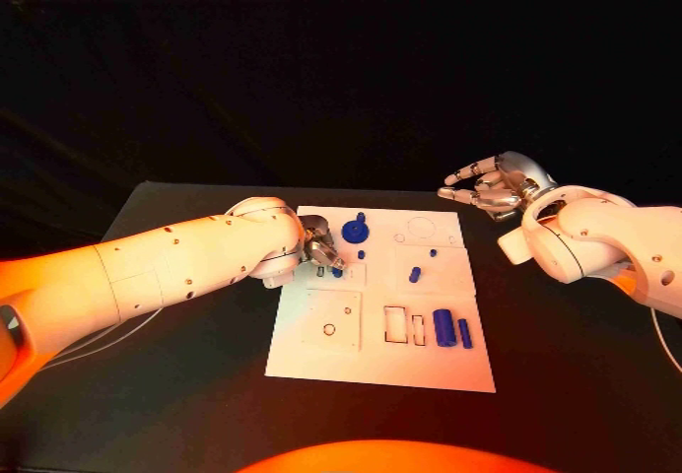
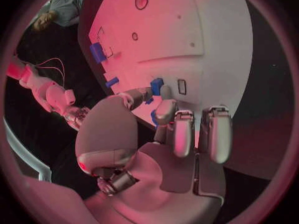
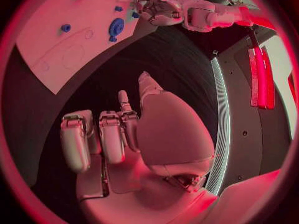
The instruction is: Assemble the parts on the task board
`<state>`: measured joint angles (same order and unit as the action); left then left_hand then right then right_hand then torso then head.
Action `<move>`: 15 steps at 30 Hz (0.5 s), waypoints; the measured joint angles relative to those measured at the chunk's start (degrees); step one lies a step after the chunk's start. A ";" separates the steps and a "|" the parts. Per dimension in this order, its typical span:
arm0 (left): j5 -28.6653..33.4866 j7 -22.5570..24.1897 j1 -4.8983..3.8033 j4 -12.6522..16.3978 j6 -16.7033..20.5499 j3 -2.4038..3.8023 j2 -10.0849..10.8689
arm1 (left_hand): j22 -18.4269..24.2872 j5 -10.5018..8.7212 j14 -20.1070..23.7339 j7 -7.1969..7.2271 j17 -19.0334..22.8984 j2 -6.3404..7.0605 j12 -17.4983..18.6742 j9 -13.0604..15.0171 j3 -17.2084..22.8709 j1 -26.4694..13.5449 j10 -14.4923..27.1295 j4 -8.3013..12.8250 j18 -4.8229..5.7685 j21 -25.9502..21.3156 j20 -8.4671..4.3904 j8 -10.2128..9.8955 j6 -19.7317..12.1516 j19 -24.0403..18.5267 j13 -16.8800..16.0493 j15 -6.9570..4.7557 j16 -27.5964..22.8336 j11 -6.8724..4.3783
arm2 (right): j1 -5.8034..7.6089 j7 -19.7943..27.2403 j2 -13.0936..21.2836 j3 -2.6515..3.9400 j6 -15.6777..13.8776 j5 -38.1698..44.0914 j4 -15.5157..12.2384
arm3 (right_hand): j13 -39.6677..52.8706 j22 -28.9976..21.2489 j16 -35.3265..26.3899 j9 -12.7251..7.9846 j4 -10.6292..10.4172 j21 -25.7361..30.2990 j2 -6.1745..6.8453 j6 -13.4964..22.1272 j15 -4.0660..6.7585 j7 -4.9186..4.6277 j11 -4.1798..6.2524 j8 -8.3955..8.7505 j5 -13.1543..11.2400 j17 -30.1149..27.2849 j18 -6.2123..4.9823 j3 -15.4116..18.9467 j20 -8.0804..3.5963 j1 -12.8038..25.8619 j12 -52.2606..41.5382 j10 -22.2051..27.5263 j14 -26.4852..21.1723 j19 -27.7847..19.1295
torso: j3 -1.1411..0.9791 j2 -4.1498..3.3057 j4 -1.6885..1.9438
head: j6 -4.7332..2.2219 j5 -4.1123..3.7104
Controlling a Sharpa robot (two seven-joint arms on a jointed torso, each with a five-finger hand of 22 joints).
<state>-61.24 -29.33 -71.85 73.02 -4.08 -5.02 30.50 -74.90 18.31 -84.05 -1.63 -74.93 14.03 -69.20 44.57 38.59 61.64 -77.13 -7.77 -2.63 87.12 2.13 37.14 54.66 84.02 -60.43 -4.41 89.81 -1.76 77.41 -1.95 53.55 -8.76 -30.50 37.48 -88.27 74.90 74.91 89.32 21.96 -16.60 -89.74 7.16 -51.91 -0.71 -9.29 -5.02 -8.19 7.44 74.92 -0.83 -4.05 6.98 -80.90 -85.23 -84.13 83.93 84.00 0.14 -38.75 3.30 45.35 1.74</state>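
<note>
Clearly the left hand (image 1: 315,251) is nearer: it pinches a small blue part (image 2: 156,86) at its fingertips, low over the task board (image 1: 381,370) near its left edge. The right hand (image 1: 491,187), spread and holding nothing, hovers off the board's far right corner.

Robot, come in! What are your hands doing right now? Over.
Left hand at the task board's left edge, fingers on a small blue part. Right hand open, raised off the board's far right corner. Nothing in the way.
</note>
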 measured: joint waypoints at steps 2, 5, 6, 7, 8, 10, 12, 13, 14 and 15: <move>0.04 0.01 0.00 -0.09 0.00 0.00 0.00 | 0.00 0.00 0.00 -0.06 0.00 0.00 0.00 0.01 -1.32 0.00 -0.09 -0.81 0.00 0.00 0.00 -0.01 0.49 0.00 -0.04 0.00 0.00 -0.09 | 0.00 0.01 0.01 0.00 0.00 -0.01 0.00 | 0.03 0.00 0.00 0.00 0.00 0.00 0.00 0.00 0.00 0.00 0.00 0.00 0.00 0.00 0.00 0.00 0.00 0.00 0.00 0.00 0.00 0.00 | 0.00 0.00 0.00 | -0.06 0.00; 0.10 0.02 0.02 -0.16 -0.02 -0.01 0.00 | 0.00 -0.22 0.00 0.11 0.00 -0.14 0.00 0.01 -3.43 -0.61 -0.08 -2.18 0.00 0.00 0.00 -0.34 0.88 0.00 -0.17 0.00 0.00 -0.09 | 0.00 0.03 0.02 0.00 0.00 -0.01 0.00 | 0.05 0.00 0.00 0.00 0.00 0.00 0.00 0.00 0.00 0.00 0.00 0.00 -0.01 0.00 0.00 0.00 0.00 0.00 0.00 0.00 0.00 0.00 | 0.01 0.01 0.00 | -0.20 -0.03; 0.11 0.02 0.04 -0.19 -0.02 -0.04 0.00 | 0.00 -0.23 0.00 -0.01 0.00 -0.19 0.00 0.01 -4.29 -0.82 -0.08 -2.91 0.00 0.00 0.01 -0.35 0.94 0.00 -0.21 0.00 0.00 -0.09 | 0.00 0.03 0.02 0.00 0.00 -0.01 0.00 | 0.05 0.00 0.00 0.00 0.15 0.00 0.24 0.19 0.00 -0.19 0.00 0.00 -0.27 0.00 0.00 0.15 0.00 0.24 0.00 0.00 0.00 0.00 | 0.02 0.01 0.00 | -0.25 -0.07; 0.13 0.02 0.07 -0.22 -0.03 -0.06 0.00 | 0.00 -0.23 0.00 -0.04 0.00 -0.20 0.00 0.01 -5.08 -0.83 -0.08 -3.29 0.00 0.00 0.01 -0.52 0.90 0.00 -0.28 0.00 0.00 -0.09 | 0.00 0.04 0.02 0.00 -0.01 -0.01 0.00 | 0.05 0.00 0.00 0.00 0.16 0.00 0.27 0.19 0.00 -0.19 0.00 0.00 -0.27 -0.01 0.00 0.16 0.00 0.27 0.00 0.00 0.00 0.00 | 0.02 0.01 0.00 | -0.26 -0.09; 0.16 0.02 0.10 -0.25 -0.03 -0.08 -0.01 | 0.00 -0.22 0.00 -0.10 0.00 -0.14 0.00 0.01 -5.76 -0.89 -0.08 -3.69 0.00 0.00 0.01 -0.67 0.84 0.00 -0.28 0.00 0.00 -0.09 | 0.00 0.05 0.02 0.00 -0.01 -0.01 0.00 | 0.05 -0.01 0.00 0.00 0.04 0.00 0.05 0.19 0.00 -0.19 0.00 -0.22 -0.27 0.00 0.00 0.27 0.00 0.54 0.00 0.00 0.00 0.00 | 0.02 0.01 -0.01 | -0.28 -0.13; 0.20 0.02 0.12 -0.28 -0.03 -0.08 -0.03 | 0.00 -0.22 0.00 -0.10 0.00 -0.14 0.00 0.01 -7.10 -0.89 -0.08 -4.59 0.00 0.00 0.01 -0.68 0.84 0.01 -0.34 0.00 0.00 -0.09 | 0.00 0.05 0.02 0.00 -0.01 -0.01 0.00 | 0.05 -0.01 0.00 0.00 0.00 0.00 0.05 0.19 0.00 -0.19 0.00 -0.22 -0.27 0.00 0.00 0.33 0.00 0.54 0.00 0.00 0.00 0.00 | 0.02 0.01 -0.01 | -0.30 -0.16; 0.23 0.03 0.13 -0.30 -0.03 -0.08 -0.04 | 0.00 -0.22 0.00 -0.13 0.01 -0.14 0.00 0.01 -8.41 -0.89 -0.08 -5.45 0.01 0.00 0.01 -0.89 0.86 0.01 -0.38 0.00 0.00 -0.08 | 0.00 0.06 0.03 0.00 -0.01 -0.01 0.00 | 0.04 -0.01 0.00 0.00 0.00 0.00 -0.08 0.19 0.00 -0.19 0.00 -0.22 -0.27 -0.01 0.00 0.33 0.00 0.68 0.00 0.00 0.00 0.00 | 0.02 0.01 -0.01 | -0.31 -0.17; 0.24 0.03 0.13 -0.32 -0.03 -0.09 -0.04 | 0.00 -0.22 0.00 -0.27 0.00 -0.14 0.00 0.01 -8.93 -0.89 -0.08 -5.97 0.00 0.00 0.01 -0.89 1.01 0.01 -0.40 0.00 0.00 -0.08 | 0.00 0.06 0.03 0.00 -0.01 -0.01 0.01 | 0.04 -0.01 0.00 0.00 0.00 0.00 -0.08 0.19 0.00 -0.19 0.00 -0.22 -0.27 -0.01 0.00 0.33 0.00 0.68 0.00 0.00 0.00 0.00 | 0.02 0.01 -0.01 | -0.31 -0.17; 0.25 0.03 0.13 -0.33 -0.03 -0.09 -0.04 | 0.00 -0.22 0.00 -0.31 0.01 -0.14 0.00 0.01 -9.62 -0.89 -0.08 -6.33 0.00 0.00 0.01 -1.05 1.04 0.01 -0.42 0.00 0.00 -0.08 | 0.00 0.07 0.03 0.00 -0.01 -0.01 0.01 | 0.04 -0.01 0.00 0.00 0.00 0.00 -0.08 0.19 0.00 -0.19 0.00 -0.22 -0.49 -0.01 0.00 0.33 0.00 0.68 0.23 0.00 0.00 0.00 | 0.02 0.01 -0.01 | -0.31 -0.18; 0.26 0.03 0.14 -0.35 -0.03 -0.09 -0.04 | 0.00 -0.35 0.00 -0.31 0.00 -0.14 0.00 0.01 -9.98 -0.89 -0.08 -6.69 0.00 0.00 0.01 -1.18 1.04 0.01 -0.43 0.00 0.00 -0.08 | 0.00 0.07 0.03 0.00 -0.01 -0.01 0.01 | 0.04 -0.01 0.00 0.00 0.00 0.00 -0.08 0.19 0.00 -0.19 0.00 -0.22 -0.48 -0.01 0.00 0.33 0.00 0.68 0.26 0.00 0.00 0.00 | 0.02 0.01 -0.01 | -0.31 -0.18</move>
<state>-60.98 -29.30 -71.71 72.67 -4.11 -5.12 30.46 -74.90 17.96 -84.05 -1.94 -74.92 13.89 -69.20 44.58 28.61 60.75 -77.21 -14.45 -2.63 87.12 2.14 35.96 55.70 84.02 -60.86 -4.41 89.81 -1.84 77.41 -1.88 53.58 -8.76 -30.51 37.47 -88.26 74.94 74.91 89.32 21.97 -16.60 -89.74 7.08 -51.72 -0.71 -9.48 -5.02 -8.41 6.95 74.92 -0.83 -3.72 6.98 -80.22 -84.97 -84.13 83.93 84.00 0.16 -38.74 3.28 45.04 1.56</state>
